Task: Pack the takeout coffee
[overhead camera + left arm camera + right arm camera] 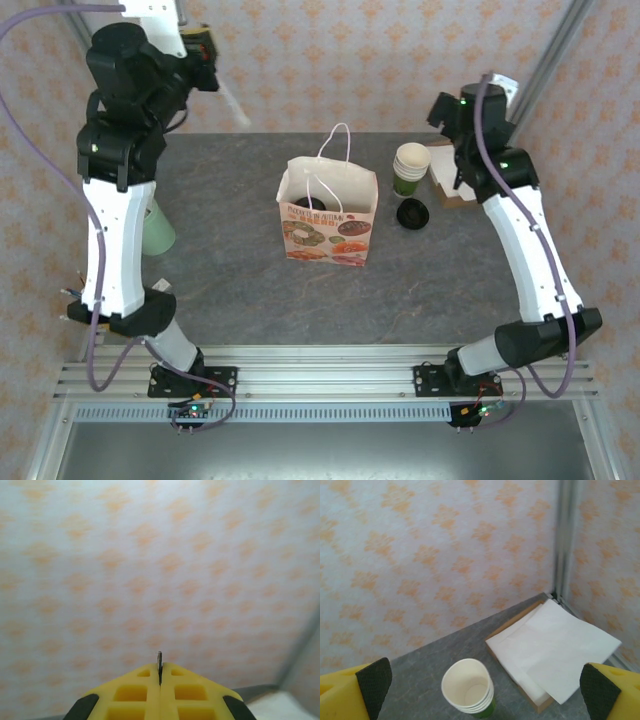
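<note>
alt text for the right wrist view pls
The right gripper is open, its yellow fingers framing a stack of green paper cups on the grey table. White paper sheets lie in a brown tray alongside, an orange-patterned wall behind.

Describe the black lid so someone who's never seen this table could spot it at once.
Find the printed paper bag standing mid-table. Right of it stands a stack of green cups, and the black lid lies on the grey tabletop just at the near side of that stack. It is the one low, round, black piece beside those tall cups.
</note>
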You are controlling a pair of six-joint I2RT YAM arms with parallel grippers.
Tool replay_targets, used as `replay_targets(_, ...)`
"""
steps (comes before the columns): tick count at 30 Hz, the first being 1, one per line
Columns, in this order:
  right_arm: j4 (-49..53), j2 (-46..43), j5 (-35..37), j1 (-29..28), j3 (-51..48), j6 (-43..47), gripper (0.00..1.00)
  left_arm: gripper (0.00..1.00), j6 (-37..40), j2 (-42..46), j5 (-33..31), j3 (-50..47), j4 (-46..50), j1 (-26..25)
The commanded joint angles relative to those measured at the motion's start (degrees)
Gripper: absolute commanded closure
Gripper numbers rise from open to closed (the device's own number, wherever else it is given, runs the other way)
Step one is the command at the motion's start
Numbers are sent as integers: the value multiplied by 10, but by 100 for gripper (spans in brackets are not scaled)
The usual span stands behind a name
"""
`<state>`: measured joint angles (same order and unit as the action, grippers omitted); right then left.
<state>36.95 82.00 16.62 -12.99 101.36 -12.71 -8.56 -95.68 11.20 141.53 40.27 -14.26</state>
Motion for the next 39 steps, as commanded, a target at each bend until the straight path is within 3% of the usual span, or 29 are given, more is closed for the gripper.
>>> replay_targets(1, 40, -11, -29, 13, -21, -68, 0, 100, -115, -61, 87, -65, -86, -47)
replay_targets(4, 38, -24, -38, 14, -40, -86, 0, 100, -93, -84, 73, -81, -108, -103)
replay_targets(10, 29, -70, -36, 13, -109, -119, 0, 100, -190, -132, 173, -125, -152, -120)
replay_targets(13, 27, -86, -29, 19, -148, -125, 0, 100, -154, -114, 159, -199, -151, -140)
replay_targets(16, 29, -81, -67, 54, -176, -129, 0, 99, -135, -89, 151, -271, -158, -143)
replay_targets(19, 41, -47, -173, 125, -194, -140, 0, 84, -102, -63, 171, -301, -149, -144)
replay_targets(22, 54, 20, -293, 211, -204, -186, 0, 51, -57, -20, 178, -324, -148, -143)
replay_targets(24, 67, 70, -310, 246, -201, -209, 0, 31, -28, 2, 163, -326, -125, -143)
replay_targets(27, 54, 144, -335, 294, -195, -246, 1, 12, -13, 33, 132, -334, -107, -136)
replay_targets(30, 14, 236, -412, 324, -164, -270, 8, 1, -26, 75, 71, -382, -141, -125)
replay_targets(35, 25, 376, -447, 328, -37, -269, 23, 0, -66, 127, -74, -482, -180, -119)
replay_targets(39, 11, 414, -434, 327, 3, -279, 27, 0, -104, 141, -128, -517, -172, -115)
